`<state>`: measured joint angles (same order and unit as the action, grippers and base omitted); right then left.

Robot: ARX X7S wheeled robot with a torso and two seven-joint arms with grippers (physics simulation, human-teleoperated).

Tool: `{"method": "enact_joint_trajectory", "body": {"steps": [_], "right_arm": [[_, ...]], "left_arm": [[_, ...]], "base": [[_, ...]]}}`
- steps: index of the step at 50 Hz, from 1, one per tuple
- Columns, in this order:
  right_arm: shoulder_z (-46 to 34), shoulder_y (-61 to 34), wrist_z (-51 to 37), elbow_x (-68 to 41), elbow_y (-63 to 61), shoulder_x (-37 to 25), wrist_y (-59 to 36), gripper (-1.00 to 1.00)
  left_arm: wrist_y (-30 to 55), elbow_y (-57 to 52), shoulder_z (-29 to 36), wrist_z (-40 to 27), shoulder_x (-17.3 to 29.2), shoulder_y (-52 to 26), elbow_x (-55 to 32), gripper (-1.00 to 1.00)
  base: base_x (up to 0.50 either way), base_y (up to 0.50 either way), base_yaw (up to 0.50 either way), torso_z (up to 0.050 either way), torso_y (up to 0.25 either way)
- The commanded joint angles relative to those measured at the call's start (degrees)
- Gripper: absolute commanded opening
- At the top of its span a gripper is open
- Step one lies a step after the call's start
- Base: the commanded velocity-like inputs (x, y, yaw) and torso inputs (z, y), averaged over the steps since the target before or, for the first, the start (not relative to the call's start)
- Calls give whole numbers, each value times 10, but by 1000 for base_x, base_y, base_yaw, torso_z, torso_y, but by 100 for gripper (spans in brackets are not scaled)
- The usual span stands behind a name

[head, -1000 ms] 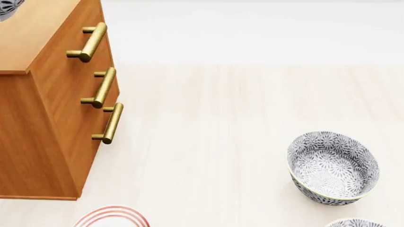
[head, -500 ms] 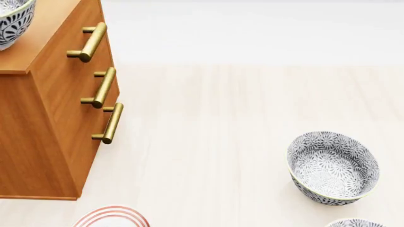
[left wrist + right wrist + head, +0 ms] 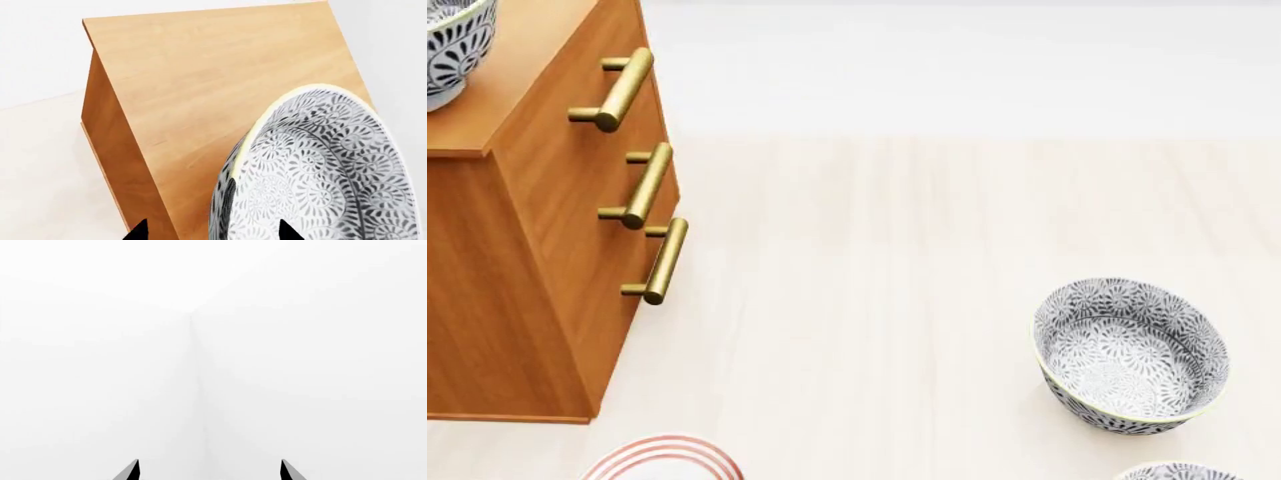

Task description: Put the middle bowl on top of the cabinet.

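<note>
The middle bowl (image 3: pixel 454 45), white with a dense dark-grey floral pattern and a pale rim, sits at the head view's top left corner, over the cabinet's lighter top (image 3: pixel 521 60). In the left wrist view this bowl (image 3: pixel 320 175) fills the near side above the cabinet top (image 3: pixel 213 75). My left gripper (image 3: pixel 212 232) is open. Its fingers straddle the bowl's wall, one tip (image 3: pixel 138 232) outside and the other inside. I cannot tell whether the bowl touches the top. My right gripper (image 3: pixel 210 471) is open on blank white. Neither gripper shows in the head view.
The orange-brown cabinet (image 3: pixel 547 250) has three brass handles (image 3: pixel 647 185) on its front. Another patterned bowl (image 3: pixel 1130 355) stands on the pale floor at the right, with the rim of one more (image 3: pixel 1177 472) below it. A red-striped plate (image 3: pixel 663 458) lies at the bottom edge.
The bowl came further into the head view over the cabinet top, then shifted slightly back toward the left edge. The floor bowls and plate have not moved.
</note>
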<state>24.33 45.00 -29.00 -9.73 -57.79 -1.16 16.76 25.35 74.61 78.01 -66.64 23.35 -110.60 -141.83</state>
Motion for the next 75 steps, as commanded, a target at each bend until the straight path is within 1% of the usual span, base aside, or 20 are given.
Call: {"method": "enact_joint_trajectory", "body": {"steps": [1,9,10,12,16,18,23,27,37,43,45,49,60,62,64,69,75], "right_arm": [[14,0,15,13,4,11,2,100],[11,0,15,16,5,11,1,100],[15,0,16,12,6,11,2,100],[17,0,16,9,6,11,2,100],[15,0,17,13,7,11,2,100],[14,0,17,13,7,11,2,100],[20,0,19,8,8,11,4,100],[19,0,20,8,8,11,4,100],[19,0,21,8,9,11,6,100],[21,0,22,6,9,11,6,100],[22,0,23,5,10,11,7,100],[24,0,24,2,11,11,8,100],[20,0,25,7,14,11,9,100],[21,0,26,6,15,11,10,100],[22,0,27,5,16,11,11,100],[17,0,28,10,16,11,11,100],[17,0,31,10,15,11,9,100]], "left_arm": [[-18,3,46,38,-10,7,-35,100],[-18,-2,64,46,-10,-7,-49,100],[-25,-22,64,50,-3,-12,-46,100],[-39,-56,58,32,10,-12,-49,100],[-87,-173,45,5,54,-21,-43,100],[-104,-219,42,4,71,-28,-33,100],[-160,-343,33,-33,118,-49,-6,100],[-167,-369,29,-47,128,-59,-2,100],[-211,-450,30,-79,164,-81,44,100],[-240,-507,37,-95,189,-97,97,100],[-243,-525,33,-100,196,-96,96,100],[-258,-576,35,-109,217,-102,127,100],[-283,-684,30,-113,261,-93,168,100],[-292,-714,30,-115,275,-91,189,100],[-294,-727,29,-107,281,-86,189,100],[-315,-796,26,-117,309,-76,219,100],[-338,-858,24,-115,333,-53,237,100]], "base": [[0,0,0,0,0],[0,0,0,0,0],[0,0,0,0,0],[0,0,0,0,0],[0,0,0,0,0],[0,0,0,0,0],[0,0,0,0,0],[0,0,0,0,0],[0,0,0,0,0],[0,0,0,0,0],[0,0,0,0,0],[0,0,0,0,0],[0,0,0,0,0],[0,0,0,0,0],[0,0,0,0,0],[0,0,0,0,0],[0,0,0,0,0]]}}
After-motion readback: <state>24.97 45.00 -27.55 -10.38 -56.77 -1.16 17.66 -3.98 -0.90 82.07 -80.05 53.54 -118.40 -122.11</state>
